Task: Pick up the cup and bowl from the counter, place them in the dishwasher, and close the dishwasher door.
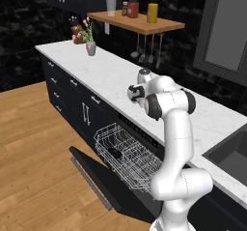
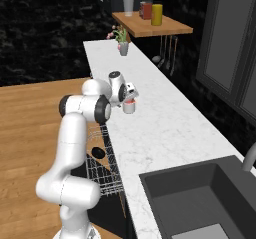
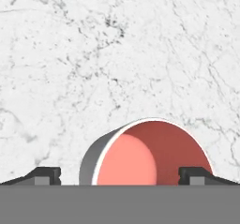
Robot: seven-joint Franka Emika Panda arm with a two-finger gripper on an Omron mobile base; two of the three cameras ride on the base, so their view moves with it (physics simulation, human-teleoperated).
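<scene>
Over counter (image 2: 165, 118) | claw (image 3: 120, 175) spread wide, straddling cup (image 3: 145, 155) | grip unclear

Black stone wall (image 1: 29, 27), wooden floor (image 1: 34, 148), wooden wall shelf (image 1: 137, 22).

- No text, label, brand, number or sign could be read anywhere in the three views.
- The jars on the wooden shelf (image 1: 137, 22) showed plain colours (any label was too small and blurred to make out).
- The cup (image 3: 149, 153) was bare grey outside and red inside, with no marking.
- The counter (image 3: 117, 54) carried only grey veining, no lettering.
- The dishwasher door (image 1: 103, 179) was a flat black panel, and no badge or control print could be told on it.
</scene>
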